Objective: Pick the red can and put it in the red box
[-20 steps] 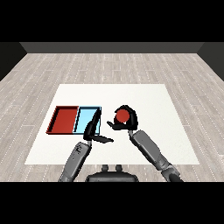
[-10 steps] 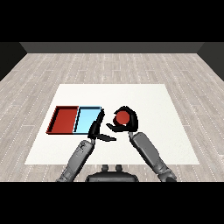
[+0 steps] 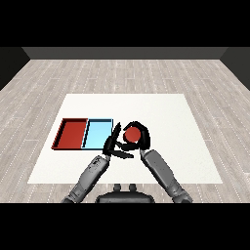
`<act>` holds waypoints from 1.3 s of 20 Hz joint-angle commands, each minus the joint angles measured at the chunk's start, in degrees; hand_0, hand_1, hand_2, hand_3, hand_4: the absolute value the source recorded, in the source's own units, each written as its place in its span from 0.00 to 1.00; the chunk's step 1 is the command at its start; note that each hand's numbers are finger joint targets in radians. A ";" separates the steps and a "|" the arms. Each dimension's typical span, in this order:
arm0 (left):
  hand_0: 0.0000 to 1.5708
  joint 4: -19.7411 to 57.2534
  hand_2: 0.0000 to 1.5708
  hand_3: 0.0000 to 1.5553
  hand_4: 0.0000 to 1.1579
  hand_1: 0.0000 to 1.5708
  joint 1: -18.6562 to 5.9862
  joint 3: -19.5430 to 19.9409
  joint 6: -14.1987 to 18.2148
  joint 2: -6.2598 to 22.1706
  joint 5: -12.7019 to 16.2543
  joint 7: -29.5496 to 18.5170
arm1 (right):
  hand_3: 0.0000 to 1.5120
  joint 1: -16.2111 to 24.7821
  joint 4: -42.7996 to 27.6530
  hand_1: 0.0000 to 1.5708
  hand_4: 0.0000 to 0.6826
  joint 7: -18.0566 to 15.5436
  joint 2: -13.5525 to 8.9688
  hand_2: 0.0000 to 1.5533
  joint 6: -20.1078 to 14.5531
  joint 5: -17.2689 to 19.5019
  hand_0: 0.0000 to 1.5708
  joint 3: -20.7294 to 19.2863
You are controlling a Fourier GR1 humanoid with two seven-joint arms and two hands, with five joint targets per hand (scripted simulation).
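Note:
The red can [image 3: 131, 134] is at the table's middle, just right of the trays, with my right hand [image 3: 141, 137] curled round it; black fingers arch over its top and right side. My left hand [image 3: 113, 145] is close beside the can on its left, fingers straight and holding nothing, at the light blue tray's right edge. The red tray [image 3: 72, 134] lies at the left, holding nothing that I can see. The light blue tray [image 3: 97, 134] lies right beside it.
The white table [image 3: 171, 122] stretches to the right and behind the hands. Both grey forearms come in from the bottom, close together. Wooden floor surrounds the table.
My right hand with the red can has shifted left toward the trays. My left hand has stayed near the blue tray's right edge, now almost touching the right hand.

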 commanded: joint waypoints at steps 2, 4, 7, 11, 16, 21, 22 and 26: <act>0.00 5.36 0.00 0.00 0.00 0.00 -3.00 -1.60 1.45 0.00 4.41 -4.30 | 0.92 0.62 0.43 0.92 0.96 -1.06 1.16 0.92 2.73 -0.44 0.92 -1.03; 0.00 0.42 0.00 0.00 0.00 0.00 -4.48 0.98 0.06 0.00 2.20 2.79 | 0.93 0.41 -0.94 0.94 0.94 -0.20 1.18 0.92 -1.31 -3.00 0.94 3.48; 0.00 -2.00 0.00 0.00 0.00 0.00 -0.12 -1.69 0.05 0.00 0.95 1.62 | 0.93 0.66 0.17 0.96 0.96 -3.16 1.19 0.94 -0.99 -3.41 0.96 2.76; 0.00 8.33 0.00 0.00 0.00 0.00 -5.59 -4.92 1.64 0.01 8.86 -6.01 | 0.94 -1.36 -0.23 0.96 0.95 -1.21 1.20 0.93 -0.69 -5.28 0.96 2.66; 0.00 2.78 0.00 0.00 0.00 0.00 -1.21 0.31 -4.78 1.85 5.76 -3.10 | 0.93 -1.43 3.86 0.97 0.95 -3.92 1.19 0.94 2.32 -4.97 0.97 1.08; 0.00 1.31 0.00 0.00 0.57 0.00 -4.03 -3.60 7.33 0.05 8.73 -0.61 | 0.93 -3.38 1.27 0.96 0.94 -0.94 1.18 0.94 -6.61 -4.00 0.96 8.92; 0.00 2.25 0.00 0.00 0.71 0.00 -2.85 -5.35 13.12 0.05 5.01 -1.71 | 0.93 -5.88 1.83 0.98 0.95 0.71 1.18 0.95 -7.05 -4.41 0.98 6.19; 1.00 8.90 1.00 0.96 0.97 1.00 -6.76 -1.94 12.78 0.04 11.75 -4.73 | 0.92 -4.89 1.90 0.96 0.95 0.92 1.19 0.94 -2.70 -4.41 0.96 4.13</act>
